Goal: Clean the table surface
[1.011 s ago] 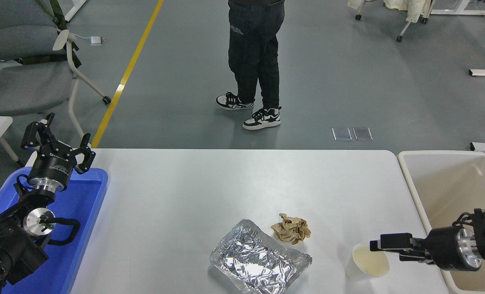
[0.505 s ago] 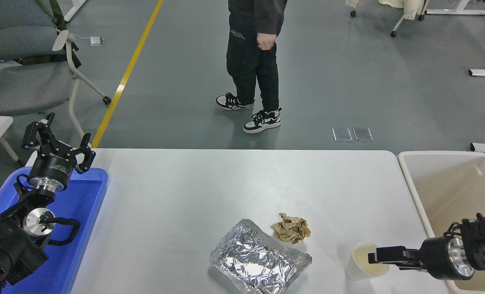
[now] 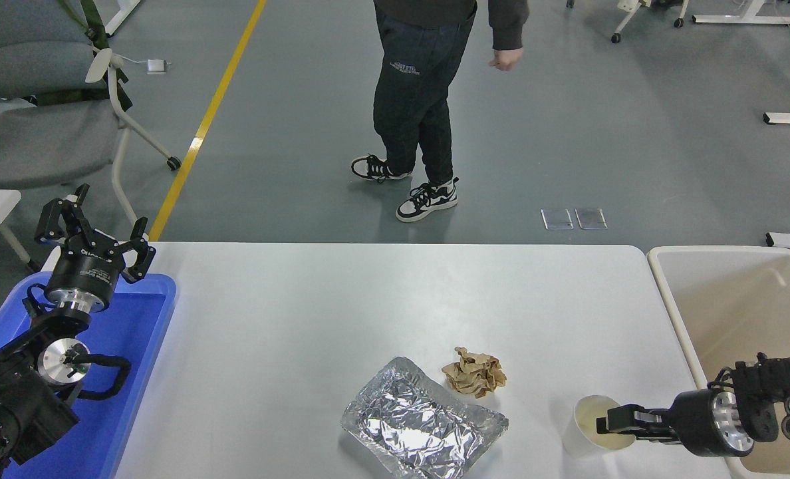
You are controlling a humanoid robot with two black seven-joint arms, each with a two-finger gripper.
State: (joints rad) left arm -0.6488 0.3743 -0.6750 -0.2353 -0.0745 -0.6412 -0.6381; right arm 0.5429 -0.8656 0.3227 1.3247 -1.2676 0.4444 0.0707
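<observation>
The white table surface (image 3: pixel 382 313) carries a crumpled foil tray (image 3: pixel 421 420), a crumpled brown paper ball (image 3: pixel 475 372) and a white paper cup (image 3: pixel 584 432) that stands upright near the front right. My right gripper (image 3: pixel 613 422) comes in from the right edge, and its tip lies over the cup's open mouth at rim height. It is seen side-on, so its opening does not show. My left gripper (image 3: pixel 96 229) is parked open above the far end of the blue tray (image 3: pixel 149 332) at the left.
A beige tub (image 3: pixel 667 293) stands off the table's right edge, under my right arm. A person (image 3: pixel 421 86) stands on the floor beyond the far edge. A grey chair (image 3: pixel 42 126) is at the far left.
My right gripper has dropped lower and moved slightly further to the left, from above the cup's rim down to its mouth. The cup stayed in place. The person shifted and swung an arm out.
</observation>
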